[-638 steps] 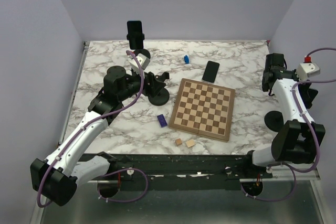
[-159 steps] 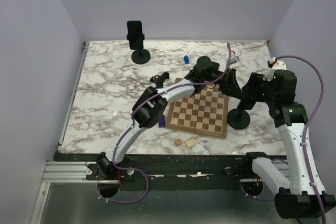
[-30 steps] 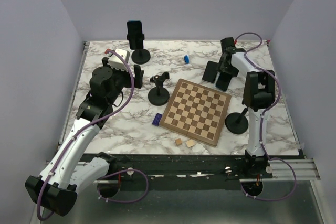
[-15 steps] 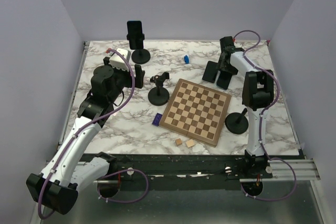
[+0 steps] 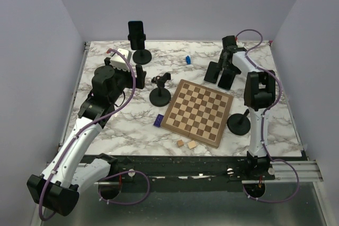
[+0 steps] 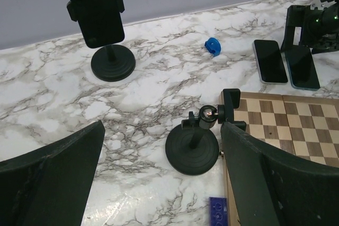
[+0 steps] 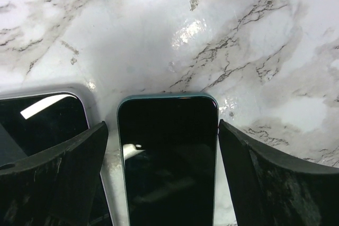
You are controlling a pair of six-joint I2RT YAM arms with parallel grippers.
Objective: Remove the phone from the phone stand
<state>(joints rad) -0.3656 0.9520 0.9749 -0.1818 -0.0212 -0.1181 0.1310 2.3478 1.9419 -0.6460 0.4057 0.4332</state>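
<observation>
I'm looking at the marble table with the board at centre. The big change of the last few seconds is on the right side. The right stand, lower right of the board, is now standing empty. The teal phone it was carrying is now lying flat on the marble at upper right, just beside the grey phone that was already there.

The right gripper is hanging over the teal phone. Its fingers are spread wide on either side and gripping nothing, and it has barely shifted in the last second. So I'm calling that phone released and that removal done.

The left gripper is holding at left of centre as it did a second ago, also spread wide and empty. It is looking down past the middle stand.

Now I'm counting:
- **Board:** one.
- **Stands:** three. Two are empty, and the far stand at upper left is still clamping the black phone upright.
- **Phones:** three, two flat and one held.
- **Wooden cubes:** two, at and, below the board.
- **Purple block:** one, touching the board's left corner.
- **Blue piece:** one, near the top edge.

If that last phone counts too, I'm thinking the left arm is the nearer one.
</observation>
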